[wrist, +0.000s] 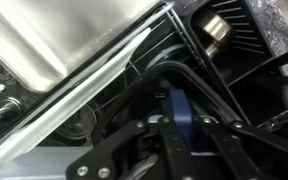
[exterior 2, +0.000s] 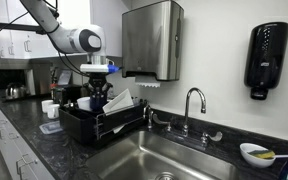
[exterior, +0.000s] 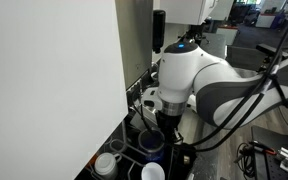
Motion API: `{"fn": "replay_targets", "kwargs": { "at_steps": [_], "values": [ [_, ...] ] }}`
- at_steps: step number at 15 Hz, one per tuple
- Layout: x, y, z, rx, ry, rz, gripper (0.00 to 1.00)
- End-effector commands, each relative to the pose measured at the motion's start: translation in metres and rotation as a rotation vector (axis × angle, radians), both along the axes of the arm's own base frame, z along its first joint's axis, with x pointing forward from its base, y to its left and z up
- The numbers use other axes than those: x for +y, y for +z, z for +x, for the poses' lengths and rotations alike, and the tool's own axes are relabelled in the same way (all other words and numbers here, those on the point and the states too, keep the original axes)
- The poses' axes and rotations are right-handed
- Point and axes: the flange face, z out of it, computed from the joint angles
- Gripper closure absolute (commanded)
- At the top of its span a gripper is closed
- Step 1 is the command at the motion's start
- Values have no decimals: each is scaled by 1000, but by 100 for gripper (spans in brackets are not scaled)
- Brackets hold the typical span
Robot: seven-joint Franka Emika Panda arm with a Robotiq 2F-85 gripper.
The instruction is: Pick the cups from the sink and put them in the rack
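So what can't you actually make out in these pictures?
1. In an exterior view the lower edge cuts off the sink; what lies at its bottom is unseen.
2. Wrist view: the blue strip in the gripper is too close and dark to name.
3. In an exterior view the arm and white wall hide most of the rack.

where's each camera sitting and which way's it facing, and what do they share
exterior view: high beside a white wall, looking down past the arm onto the rack and blue cup.
exterior view: on the counter, facing across the sink and tap to the rack; arm and gripper show.
wrist view: looks down past the gripper, closed on the cup's wall, at rack and sink.
shared: rack in all three.
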Motion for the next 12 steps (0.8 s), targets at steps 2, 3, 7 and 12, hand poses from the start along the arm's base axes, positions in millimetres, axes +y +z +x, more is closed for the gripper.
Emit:
{"fn": "replay_targets", "kwargs": {
  "at_steps": [2,3,7,12],
  "values": [
    [3,1,-1,-14,-13,-1,96],
    [3,1,-1,-14,-11,-1,96],
    [3,-4,0,-18,6,-16,96],
    [5,-15,0,-7,30,-39,96]
  ]
}}
